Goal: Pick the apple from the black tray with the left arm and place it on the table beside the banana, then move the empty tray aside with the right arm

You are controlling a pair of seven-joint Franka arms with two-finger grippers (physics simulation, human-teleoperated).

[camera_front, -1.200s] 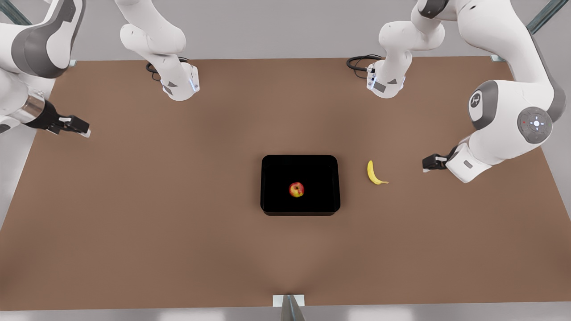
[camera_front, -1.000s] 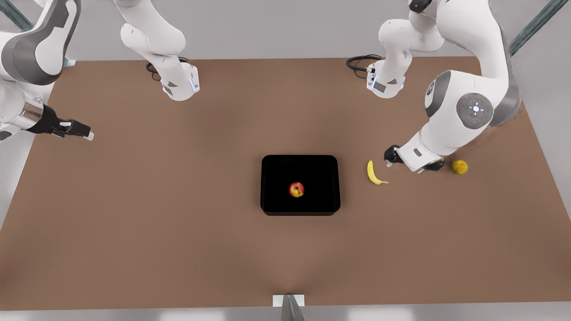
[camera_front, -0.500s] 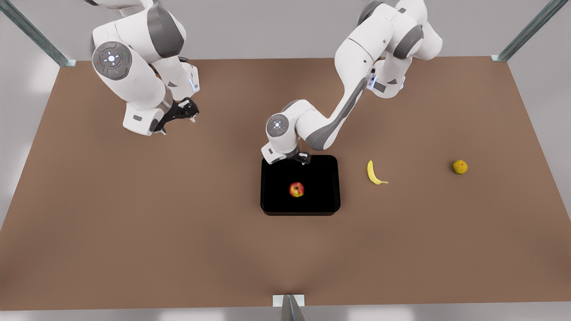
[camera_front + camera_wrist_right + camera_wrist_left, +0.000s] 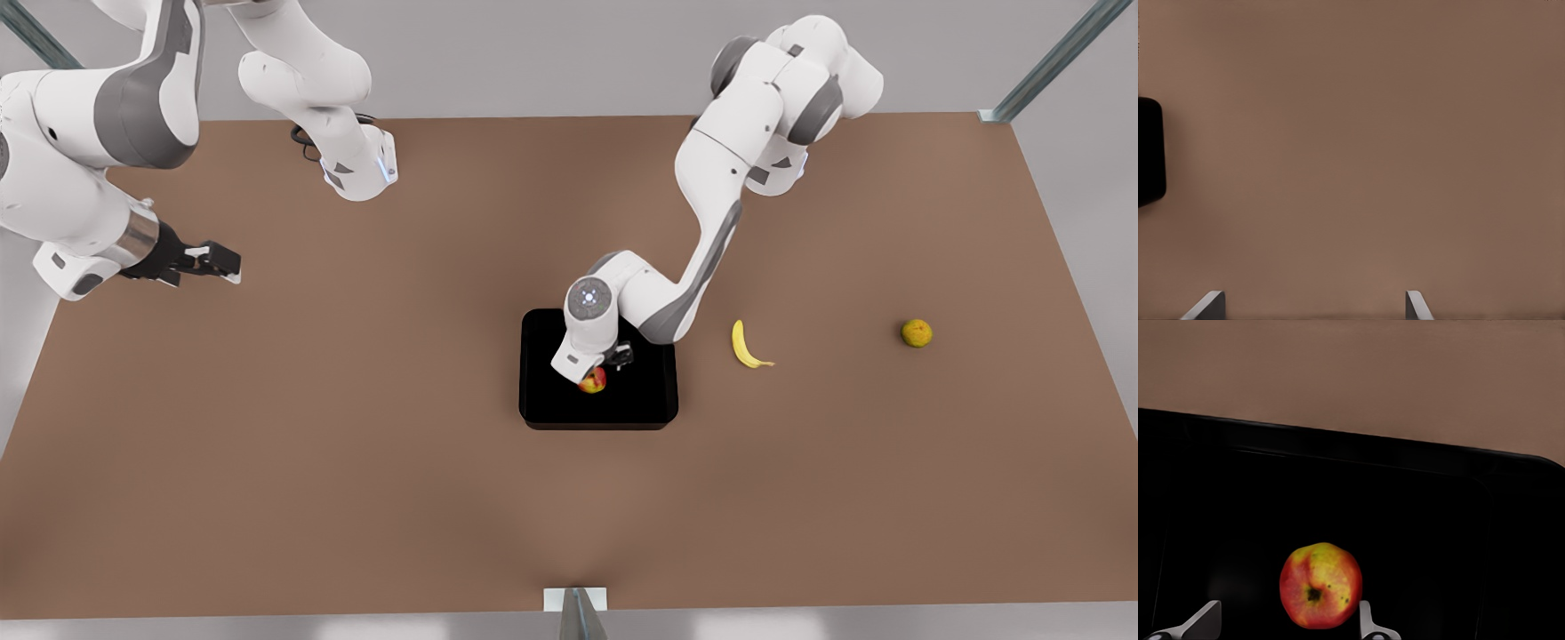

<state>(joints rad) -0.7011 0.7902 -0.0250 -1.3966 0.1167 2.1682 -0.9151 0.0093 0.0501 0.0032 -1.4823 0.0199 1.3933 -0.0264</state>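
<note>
One glossy black tray, rectangular with rounded corners and a low raised rim, sits near the middle of the wide matte brown table. It holds a single thing: the apple, small, round and smooth, red with a yellow patch and a dark stem pit (the left wrist view shows the speckles on its skin clearly). The apple rests on the tray's floor, away from the rim on every side.

The left gripper hangs directly over the apple, its white wrist covering part of the fruit in the front view. In the left wrist view its two pale grey fingertips stand spread, one on each side of the apple, with a gap to the skin on the wider side; I cannot tell whether the nearer tip touches.

On bare table towards the front view's right of the tray lies the banana, curved, smooth, bright yellow, well apart from the tray. Farther right sits a dull yellow-green round fruit.

The right gripper waits above bare tabletop far towards the front view's left, fingers spread wide; a corner of the tray appears in its wrist view.
</note>
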